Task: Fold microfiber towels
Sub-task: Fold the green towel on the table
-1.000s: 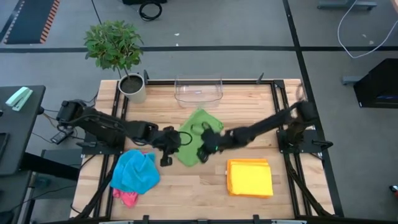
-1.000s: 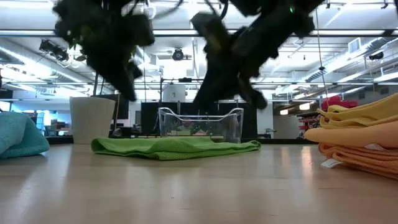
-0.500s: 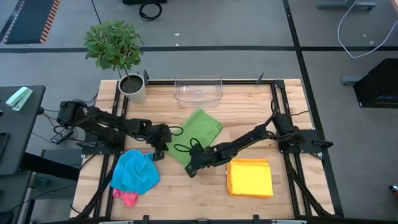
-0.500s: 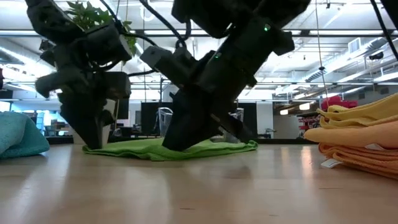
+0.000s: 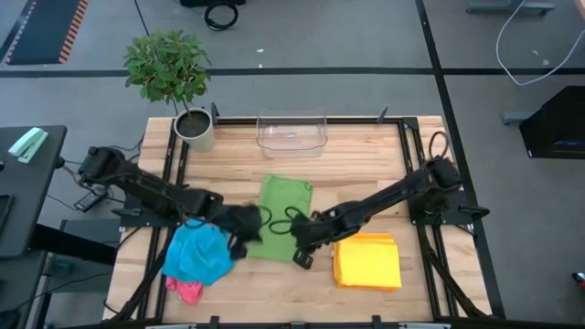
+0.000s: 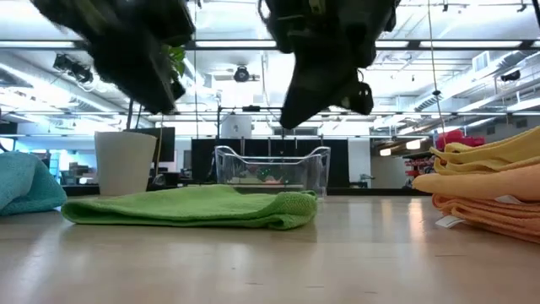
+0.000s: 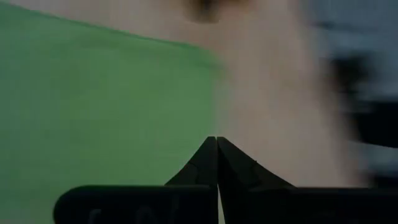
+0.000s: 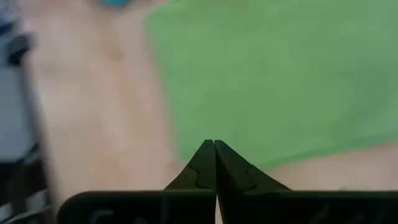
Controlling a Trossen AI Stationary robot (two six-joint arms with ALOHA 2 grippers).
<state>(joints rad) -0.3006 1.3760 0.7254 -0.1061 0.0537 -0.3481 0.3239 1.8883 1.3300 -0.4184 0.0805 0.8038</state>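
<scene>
The green microfiber towel [image 5: 277, 216] lies folded flat at the centre of the high view on the pale wooden surface [image 5: 366, 174]; it looks light, limp and grippy, so I judge it best pinched at a corner or along a free edge, since it will sag anywhere else. The left gripper [image 5: 239, 239] at its lower left edge and the right gripper [image 5: 303, 249] at its lower right both have their fingers pressed fully together, holding nothing. In the upper centre the clear plastic bin [image 5: 292, 133] appears empty, while the stacked yellow towels [image 5: 366, 260] sit lower right and the crumpled blue towel [image 5: 197, 253] over a pink towel [image 5: 186, 290] lower left.
</scene>
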